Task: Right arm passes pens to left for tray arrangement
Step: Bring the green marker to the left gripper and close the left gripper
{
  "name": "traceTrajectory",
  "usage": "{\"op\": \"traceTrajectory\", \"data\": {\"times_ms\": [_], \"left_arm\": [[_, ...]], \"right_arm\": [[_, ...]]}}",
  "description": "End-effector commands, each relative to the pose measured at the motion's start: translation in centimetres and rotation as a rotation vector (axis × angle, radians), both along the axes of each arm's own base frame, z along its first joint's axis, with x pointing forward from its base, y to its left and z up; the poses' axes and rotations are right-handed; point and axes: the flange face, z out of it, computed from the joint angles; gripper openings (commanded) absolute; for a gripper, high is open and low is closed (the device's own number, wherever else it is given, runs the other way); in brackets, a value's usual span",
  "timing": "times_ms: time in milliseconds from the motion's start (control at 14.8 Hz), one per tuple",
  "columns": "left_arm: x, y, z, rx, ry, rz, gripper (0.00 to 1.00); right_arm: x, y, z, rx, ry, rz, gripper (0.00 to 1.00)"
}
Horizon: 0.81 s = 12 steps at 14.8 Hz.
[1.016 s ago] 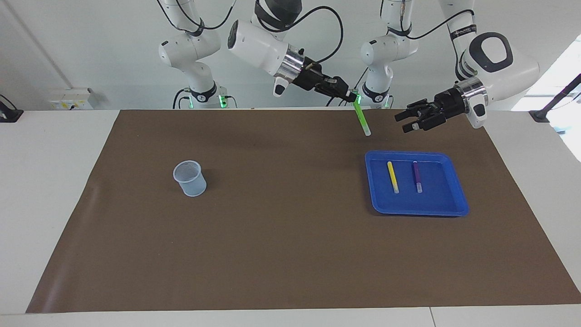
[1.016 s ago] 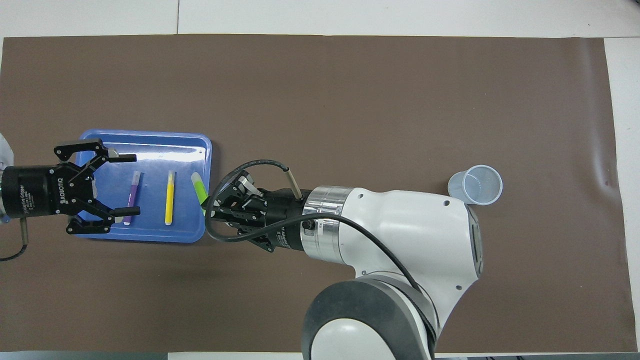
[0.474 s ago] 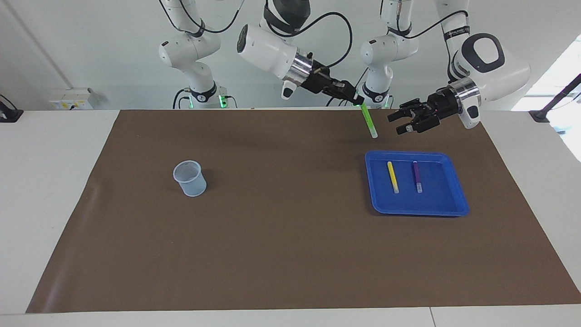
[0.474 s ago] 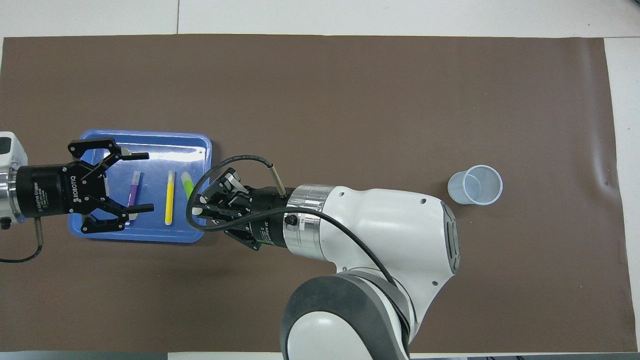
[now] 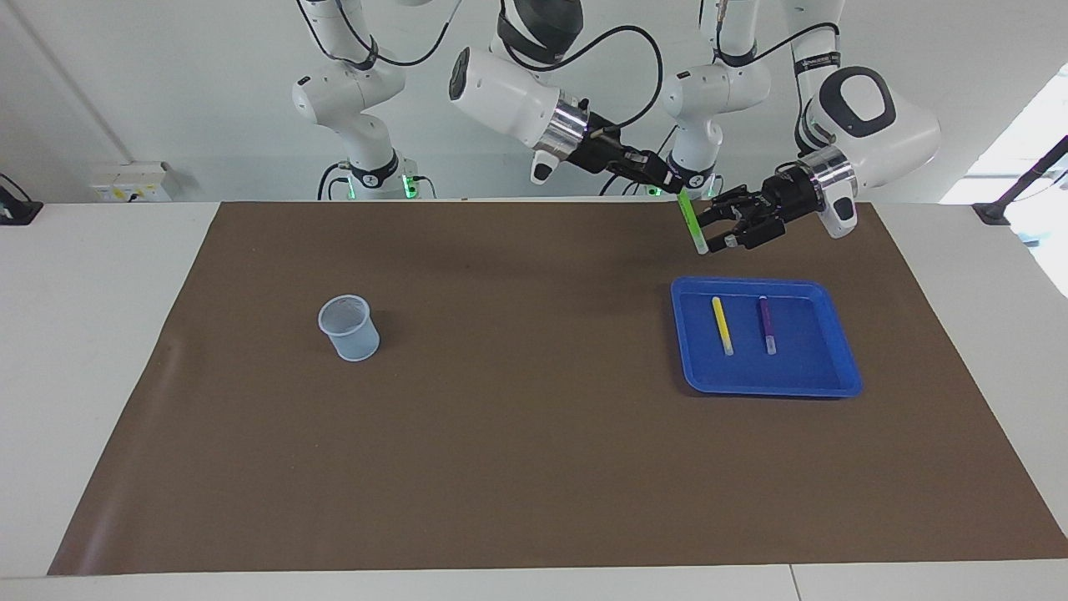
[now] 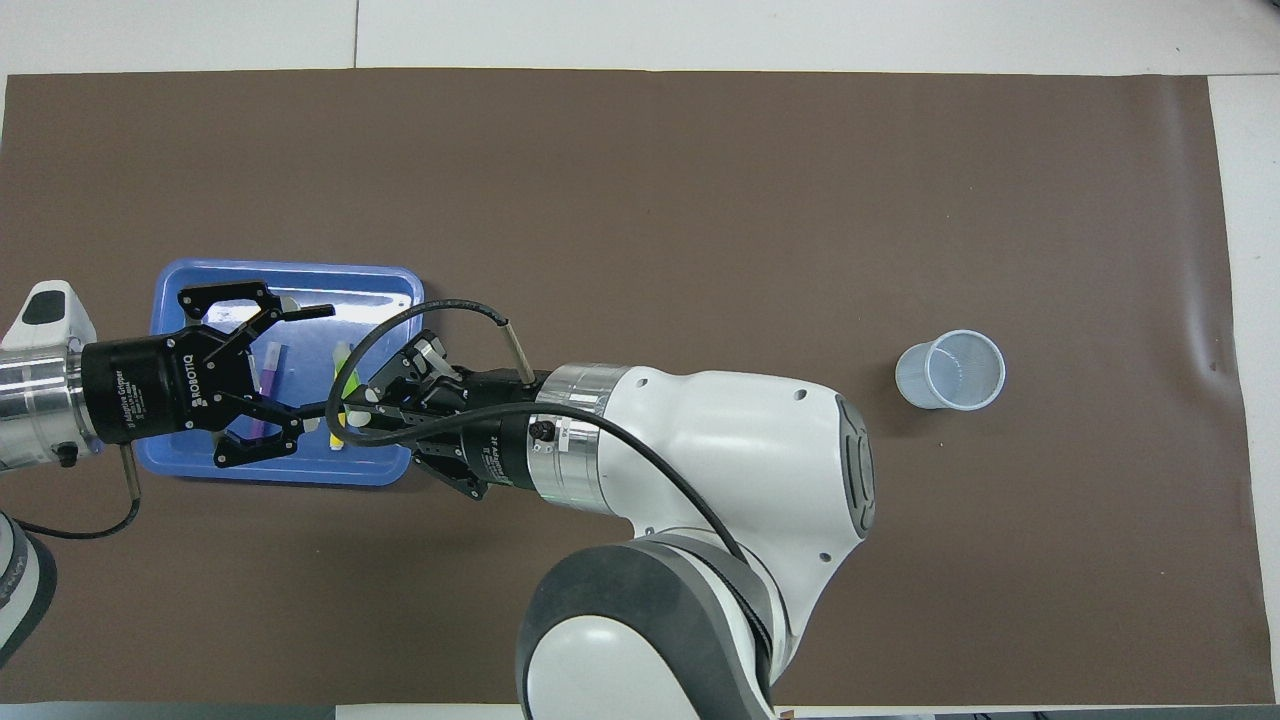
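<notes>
The right tool [image 5: 674,184] is clamped on the green pen [image 5: 692,221], hung over the mat near the blue tray [image 5: 834,334]. The left tool [image 5: 716,225], spread wide, is set around the pen's lower end. The yellow pen [image 5: 722,325] and purple pen [image 5: 766,324] are laid in the tray.

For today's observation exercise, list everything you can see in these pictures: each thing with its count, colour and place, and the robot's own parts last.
Mat: one, brown, covering the white table.
Tray: one, blue, toward the left arm's end of the table.
Yellow pen: one, lying in the tray.
Purple pen: one, lying in the tray beside the yellow one.
Green pen: one, hanging from the right gripper, above the mat.
Cup: one, clear, upright toward the right arm's end.
Slim arms: two, white, green-lit bases, at the robots' edge.
Right gripper: black, shut on the green pen's top.
Left gripper: black, open, fingers around the green pen.
</notes>
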Motion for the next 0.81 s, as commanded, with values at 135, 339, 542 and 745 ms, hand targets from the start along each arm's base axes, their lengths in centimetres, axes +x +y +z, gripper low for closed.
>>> {"op": "traceTrajectory", "data": {"times_ms": [135, 339, 542, 745], "left_arm": [[-0.72, -0.45, 0.21, -0.017, 0.033, 0.039, 0.73], [-0.74, -0.65, 0.21, -0.019, 0.049, 0.044, 0.61], [-0.75, -0.67, 0.21, -0.022, 0.061, 0.047, 0.43], [-0.73, -0.38, 0.29, -0.026, 0.068, 0.053, 0.29]], "right_arm": [[0.29, 0.30, 0.30, 0.014, 0.007, -0.020, 0.00], [0.26, 0.29, 0.14, 0.011, 0.009, -0.019, 0.00], [0.25, 0.28, 0.06, 0.009, 0.009, -0.018, 0.00], [0.23, 0.28, -0.02, 0.007, 0.010, -0.017, 0.00]]}}
